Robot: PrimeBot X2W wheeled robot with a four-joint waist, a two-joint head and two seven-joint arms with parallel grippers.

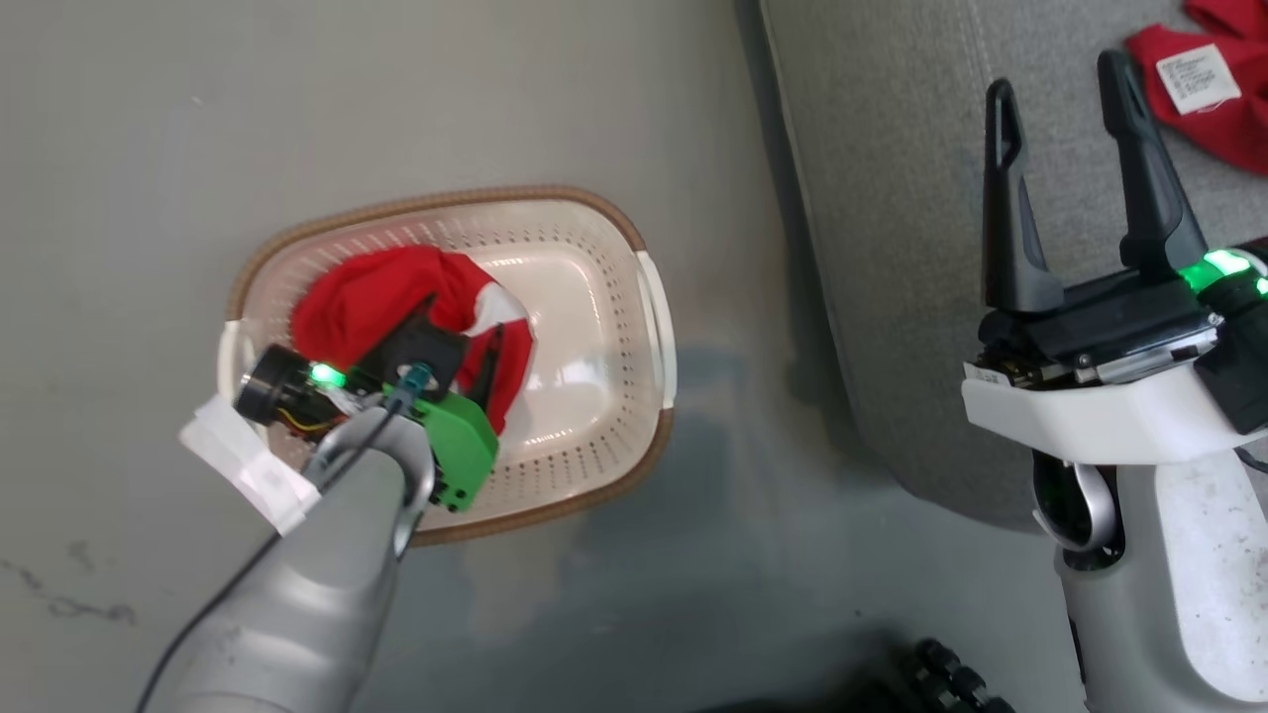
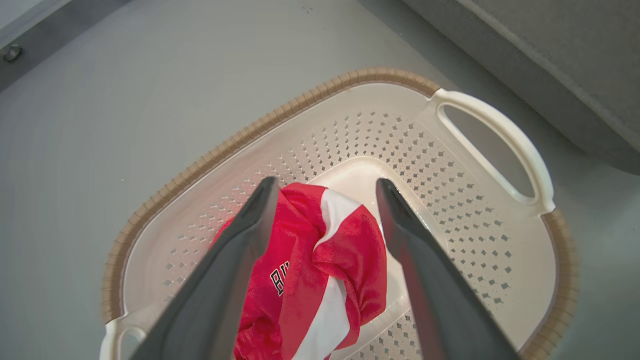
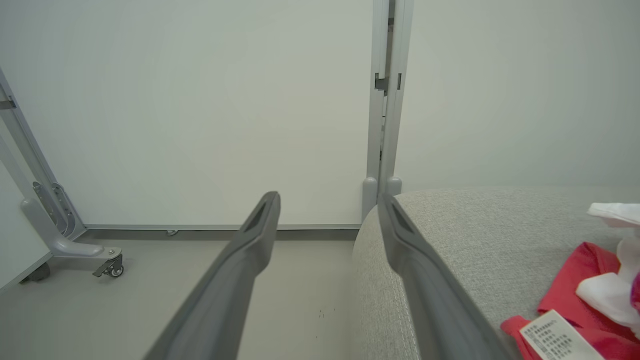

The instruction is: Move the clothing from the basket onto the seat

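Observation:
A crumpled red garment with white stripes [image 1: 367, 297] lies in the left half of the cream basket [image 1: 436, 203] on the floor. My left gripper [image 2: 326, 186] hangs open just above it, one finger on either side of the cloth [image 2: 325, 250], with nothing gripped. A second red garment with a white label [image 1: 1218, 109] lies on the grey seat [image 1: 892, 198] at the upper right. My right gripper [image 1: 1058, 77] stands open and empty above the seat's left edge [image 3: 475, 225], to the left of that garment [image 3: 575, 280].
The basket's right half [image 2: 475, 240] is bare plastic. A strip of grey floor [image 1: 733, 297] separates basket and seat. White wall panels and a wheeled frame foot [image 3: 75, 245] stand beyond the seat. A dark part of my base [image 1: 951, 673] shows at the bottom.

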